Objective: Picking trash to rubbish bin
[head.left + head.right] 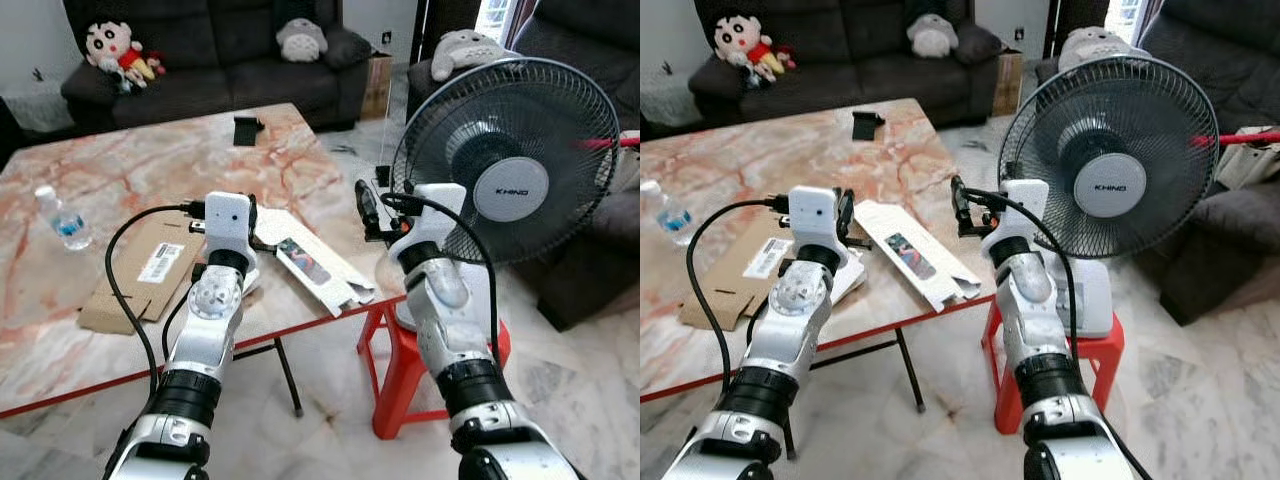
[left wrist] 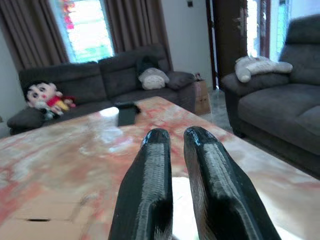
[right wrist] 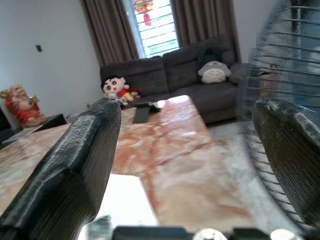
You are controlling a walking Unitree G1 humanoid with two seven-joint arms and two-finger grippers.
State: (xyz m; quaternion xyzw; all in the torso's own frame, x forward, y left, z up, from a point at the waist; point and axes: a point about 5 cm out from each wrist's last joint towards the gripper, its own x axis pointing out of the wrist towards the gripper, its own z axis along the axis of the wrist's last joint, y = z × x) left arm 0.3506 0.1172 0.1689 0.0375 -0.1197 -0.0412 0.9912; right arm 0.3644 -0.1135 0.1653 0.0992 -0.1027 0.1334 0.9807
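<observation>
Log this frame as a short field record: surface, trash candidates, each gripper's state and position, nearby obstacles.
surface: marble table, pink-veined
trash candidates: flattened white carton at the table's near edge; flat cardboard piece; plastic bottle towards the table's left side
left gripper: fingers close together, holding nothing, raised over the table beside the carton
right gripper: fingers wide apart, empty, raised off the table's right edge, next to the fan
obstacles: electric fan on a red stool, close to the right arm
background: dark sofa with plush toys
</observation>
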